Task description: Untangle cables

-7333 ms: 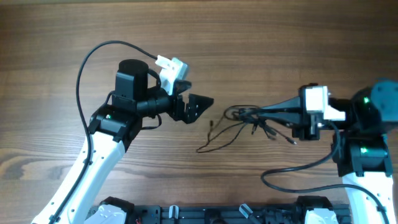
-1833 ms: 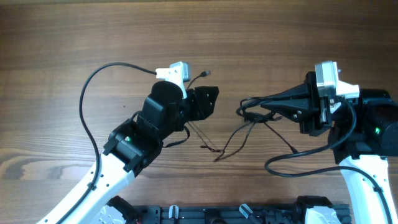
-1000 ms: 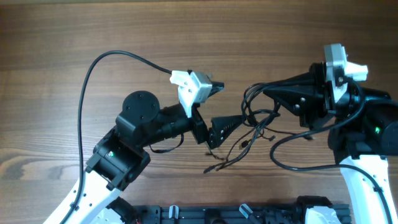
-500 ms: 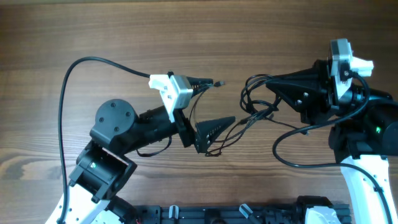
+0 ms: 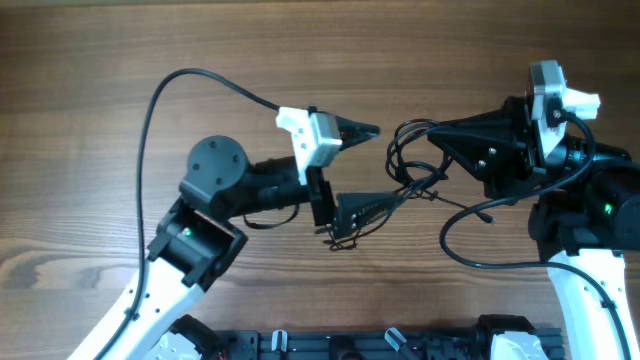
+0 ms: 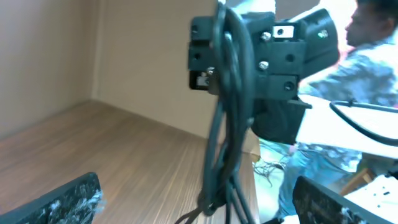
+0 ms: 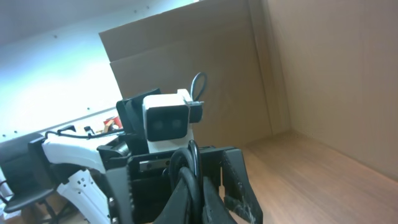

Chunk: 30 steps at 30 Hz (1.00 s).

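Snagging is the main risk. The right hand (image 5: 436, 142) is clamped shut on the cables (image 5: 404, 160) and holds the bunch up off the counter (image 5: 320, 50). The left hand (image 5: 386, 166) has its jaws spread wide on either side of the cables that hang just past that grip. If the left hand closes here, it would likely catch several cables at once rather than one. Drawing the hands apart would then tighten the tangle instead of loosening it. A hard pull could also drag the bunch out of the right hand's pinch.

Loose ends trail from the bunch down under the left hand. From above I cannot tell whether they touch the counter.

The left hand looks rolled onto its side and points at the right hand, close in front of it. The right hand points back at it, roughly level, with cables looping around its tips.
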{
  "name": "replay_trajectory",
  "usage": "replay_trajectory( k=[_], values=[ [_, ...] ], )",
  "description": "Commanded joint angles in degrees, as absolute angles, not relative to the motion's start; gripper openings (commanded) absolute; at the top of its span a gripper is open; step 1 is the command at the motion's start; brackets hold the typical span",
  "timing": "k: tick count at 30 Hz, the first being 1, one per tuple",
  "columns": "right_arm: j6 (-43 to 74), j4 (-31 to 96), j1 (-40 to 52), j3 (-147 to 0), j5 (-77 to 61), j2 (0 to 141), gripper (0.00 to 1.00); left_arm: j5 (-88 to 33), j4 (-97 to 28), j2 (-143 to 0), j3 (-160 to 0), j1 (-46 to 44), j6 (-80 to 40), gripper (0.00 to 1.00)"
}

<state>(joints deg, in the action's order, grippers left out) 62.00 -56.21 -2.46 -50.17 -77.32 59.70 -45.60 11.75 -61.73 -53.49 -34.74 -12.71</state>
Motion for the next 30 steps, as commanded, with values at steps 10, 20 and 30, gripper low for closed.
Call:
replay_trajectory(
  k=[10, 20, 30],
  values=[
    [63.2, -56.3, -2.4, -51.0, -78.0, 59.7, 0.04, -46.4, 18.9, -66.8, -53.3, -38.9, -12.4, 0.60],
    [63.2, -56.3, -2.4, -51.0, -78.0, 59.7, 0.04, -45.4, 22.5, -67.3, -53.3, -38.9, -17.2, 0.04],
    [51.9, -52.5, -3.5, -51.0, -80.8, 61.7, 0.99, -39.9, 21.8, -67.5, -53.3, -36.8, -24.6, 0.04]
  ],
)
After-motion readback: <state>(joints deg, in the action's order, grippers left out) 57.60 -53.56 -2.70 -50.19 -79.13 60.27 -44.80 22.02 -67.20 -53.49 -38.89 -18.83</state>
